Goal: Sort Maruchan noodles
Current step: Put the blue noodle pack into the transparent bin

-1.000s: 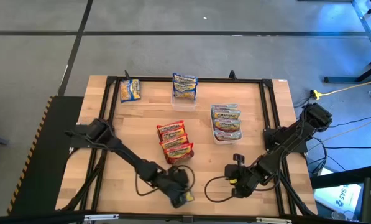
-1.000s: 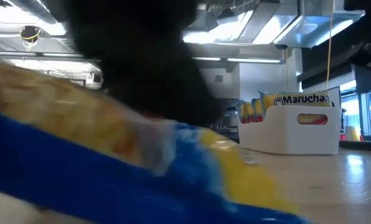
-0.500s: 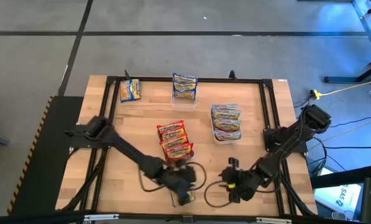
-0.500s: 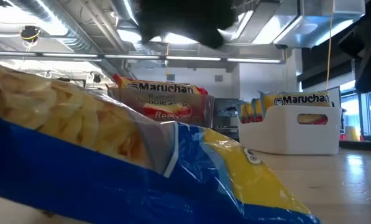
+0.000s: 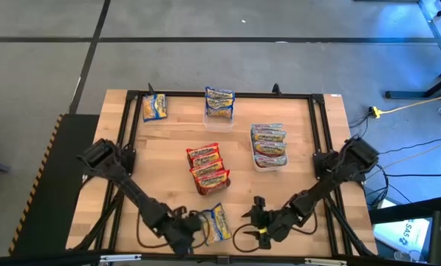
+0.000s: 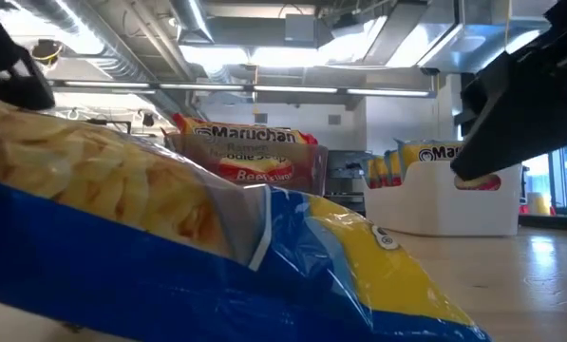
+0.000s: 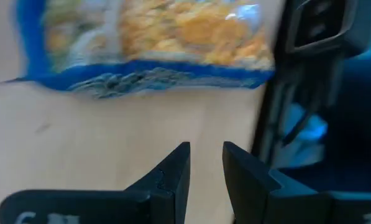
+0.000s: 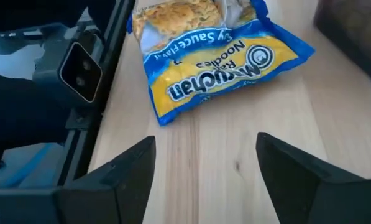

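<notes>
Blue packet (image 5: 219,221) lies flat on surface (image 5: 161,170) near front edge, between both grippers. Left gripper (image 5: 193,229) just beside it, jaws narrowly parted, empty. Right gripper (image 5: 254,219) near, jaws wide apart, empty. Other packets sit in containers (image 5: 269,160) farther back.

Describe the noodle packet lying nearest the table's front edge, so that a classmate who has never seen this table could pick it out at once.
Start at the wooden table and go to its near edge, between the left gripper and the right gripper. There a blue-and-yellow packet lies flat and loose on the wood. Unlike the red packets and the pink-labelled ones in the white bin, it sits in no container.
</notes>
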Action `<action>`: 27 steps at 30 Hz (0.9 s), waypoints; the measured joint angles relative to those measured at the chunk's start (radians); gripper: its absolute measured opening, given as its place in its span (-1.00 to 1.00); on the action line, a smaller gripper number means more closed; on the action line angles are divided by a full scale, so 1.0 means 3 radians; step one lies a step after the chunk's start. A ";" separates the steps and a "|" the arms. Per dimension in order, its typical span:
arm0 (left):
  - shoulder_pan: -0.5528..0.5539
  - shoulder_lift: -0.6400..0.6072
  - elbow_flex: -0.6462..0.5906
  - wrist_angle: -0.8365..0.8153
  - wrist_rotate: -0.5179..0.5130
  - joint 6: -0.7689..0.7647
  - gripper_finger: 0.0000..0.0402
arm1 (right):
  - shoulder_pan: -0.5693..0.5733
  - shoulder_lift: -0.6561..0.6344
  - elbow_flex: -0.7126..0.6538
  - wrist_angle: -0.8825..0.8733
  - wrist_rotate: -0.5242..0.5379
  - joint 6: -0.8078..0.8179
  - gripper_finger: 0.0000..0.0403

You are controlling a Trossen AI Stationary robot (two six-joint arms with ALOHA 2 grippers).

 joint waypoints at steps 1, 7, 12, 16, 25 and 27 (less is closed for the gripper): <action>-0.0022 0.0002 -0.0080 0.0228 -0.0045 -0.0005 -0.56 | -0.0003 0.0012 0.0001 0.0014 -0.0018 0.0004 0.24; 0.0052 0.0109 -0.0288 0.1240 -0.0428 0.0181 -0.56 | 0.0004 -0.0034 0.0000 -0.0175 -0.0146 0.0011 0.18; 0.0196 0.0407 -0.0289 0.1870 -0.0379 0.0380 -0.56 | 0.0005 -0.0276 0.0003 -0.0490 -0.0288 0.0052 0.11; 0.0334 0.0608 -0.0290 0.2395 -0.0543 0.0472 -0.56 | 0.0005 -0.0475 -0.0001 -0.0895 -0.0392 0.0204 0.06; 0.0445 0.0602 -0.0087 0.2671 -0.0087 0.0835 -0.56 | 0.0004 -0.0550 0.0001 -0.0917 -0.0139 0.0451 0.05; 0.0377 0.0490 -0.0080 0.2490 0.0000 0.0811 -0.56 | 0.0002 -0.0528 0.0001 -0.0898 -0.0020 0.0560 0.05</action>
